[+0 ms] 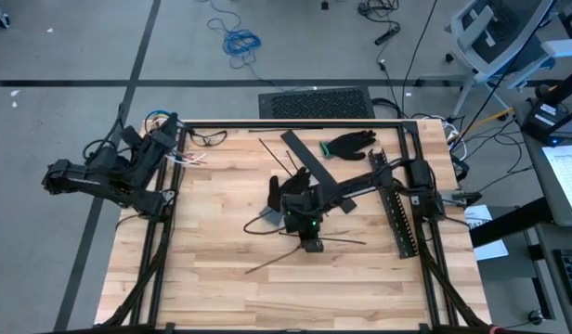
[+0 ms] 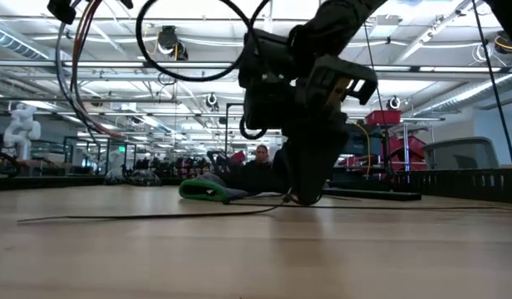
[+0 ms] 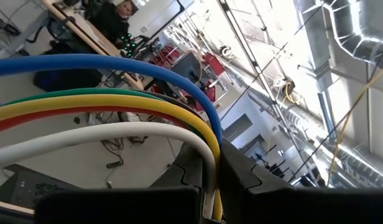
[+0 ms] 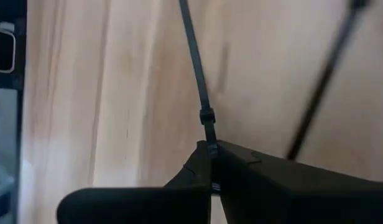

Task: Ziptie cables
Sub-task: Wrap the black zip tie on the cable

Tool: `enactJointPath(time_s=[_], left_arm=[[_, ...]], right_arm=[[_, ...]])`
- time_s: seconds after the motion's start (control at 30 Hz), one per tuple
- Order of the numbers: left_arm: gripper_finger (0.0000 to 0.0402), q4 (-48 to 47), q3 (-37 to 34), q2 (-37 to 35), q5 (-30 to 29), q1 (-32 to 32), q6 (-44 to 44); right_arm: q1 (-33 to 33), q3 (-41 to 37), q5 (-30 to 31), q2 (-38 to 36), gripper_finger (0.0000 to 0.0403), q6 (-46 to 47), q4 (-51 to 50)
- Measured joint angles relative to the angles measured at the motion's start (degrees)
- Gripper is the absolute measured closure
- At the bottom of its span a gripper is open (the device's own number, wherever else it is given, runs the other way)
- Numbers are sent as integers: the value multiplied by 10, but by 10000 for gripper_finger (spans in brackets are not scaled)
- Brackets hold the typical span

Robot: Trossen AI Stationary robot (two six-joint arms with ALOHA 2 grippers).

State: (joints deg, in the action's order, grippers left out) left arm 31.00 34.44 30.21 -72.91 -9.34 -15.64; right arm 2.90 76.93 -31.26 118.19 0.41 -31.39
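Cables (image 3: 117,102) are sitting pinched between the closed fingers of the left gripper (image 3: 210,180), raised off the table's (image 1: 221,288) far-left corner, arching away in blue, green, yellow, red and white. The right gripper (image 4: 210,162), down at mid-table, is pinching a black zip tie (image 4: 194,62) lying on the wood.
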Motion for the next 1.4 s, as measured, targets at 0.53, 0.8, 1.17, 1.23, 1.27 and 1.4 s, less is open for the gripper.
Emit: enactJointPath(time_s=[0.53,0.8,1.17,1.23,1.27,1.4], left_arm=[[377,0,0,0,-5,0,-1],[377,0,0,0,-5,0,-1],[377,-3,0,0,-5,0,25],[377,-8,0,1,1,0,54],[377,-15,0,3,12,-1,62],[377,-102,0,18,85,-8,15]], right_arm=[[28,1,60,-1,261,19,106],[24,40,137,-1,202,-33,95],[-38,135,231,-32,232,-50,-51],[-38,136,228,-54,241,-70,-114],[-36,135,229,-63,246,-78,-150],[-26,105,234,-99,262,-82,-228]])
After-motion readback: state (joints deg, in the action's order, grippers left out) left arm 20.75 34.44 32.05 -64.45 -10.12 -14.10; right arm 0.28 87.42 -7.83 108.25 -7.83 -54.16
